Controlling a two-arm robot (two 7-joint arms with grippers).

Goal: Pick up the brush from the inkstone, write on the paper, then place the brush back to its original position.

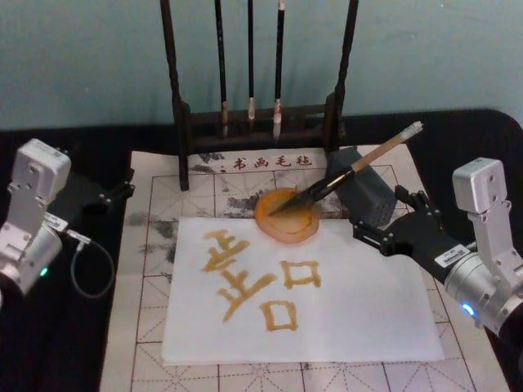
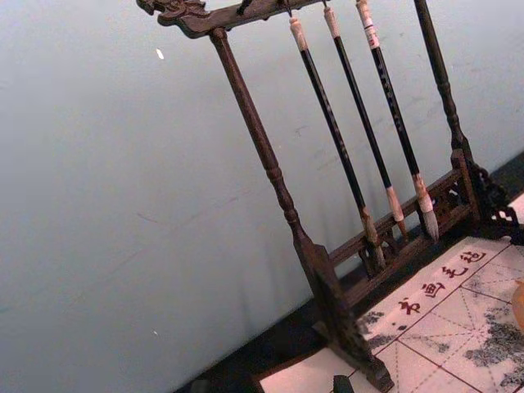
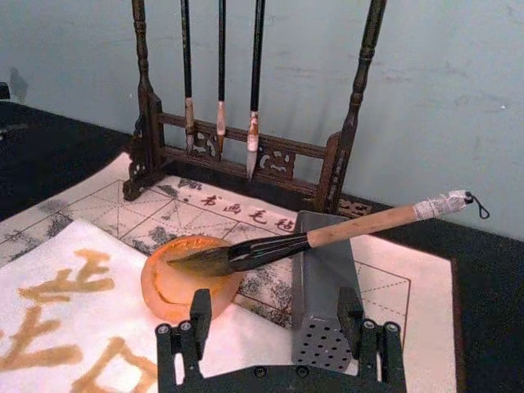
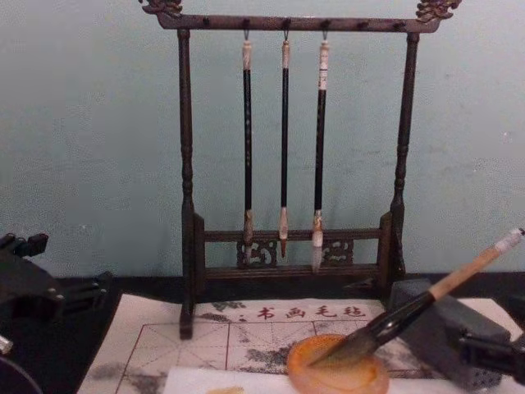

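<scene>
Right claw [image 1: 377,220] open, empty — left claw [image 1: 114,193] parked aside.

This looks like a staged calligraphy station in a lab or studio rather than a home. A black worktop [image 1: 73,359] stands against a plain pale blue-green wall [image 4: 90,123], bare of any household things. At the centre of the frame lie a gridded felt mat [image 1: 155,245] printed with red characters and a carved dark wooden brush rack [image 4: 188,205] hung with three thin brushes [image 4: 284,139].
</scene>
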